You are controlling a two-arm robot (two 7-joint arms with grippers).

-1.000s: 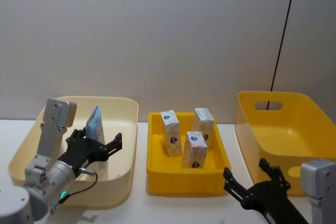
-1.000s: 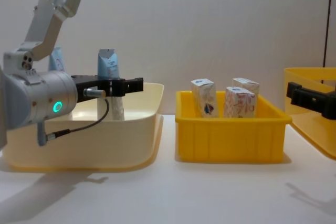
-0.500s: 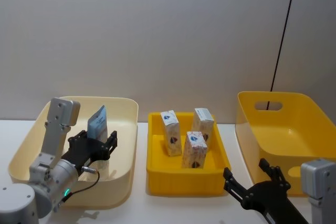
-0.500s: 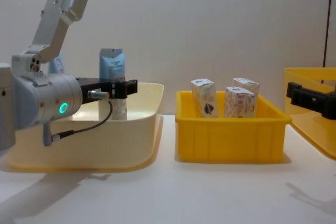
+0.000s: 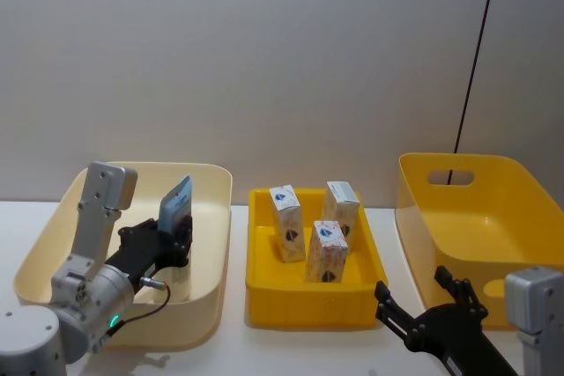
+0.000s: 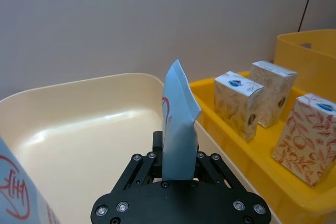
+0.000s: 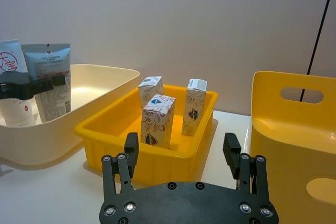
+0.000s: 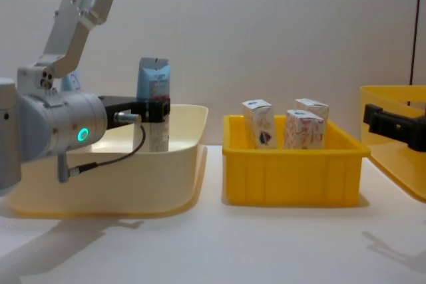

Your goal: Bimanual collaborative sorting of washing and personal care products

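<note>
Left claw (image 8: pixel 156 109) clenched on an upright pale blue tube (image 8: pixel 153 78), crimped end above the fingers, lower end down inside the cream bin (image 5: pixel 211 217). A second tube (image 7: pixel 10 82) standing near that claw's left side in the same bin, and well apart to its right three small white cartons (image 5: pixel 326 251) upright in a yellow tray (image 5: pixel 308 301). Right claw (image 7: pixel 181 150) low at the front, fingers spread and holding nothing, the tray ahead to its left and a big yellow bin (image 5: pixel 493 173) ahead to its right.
</note>
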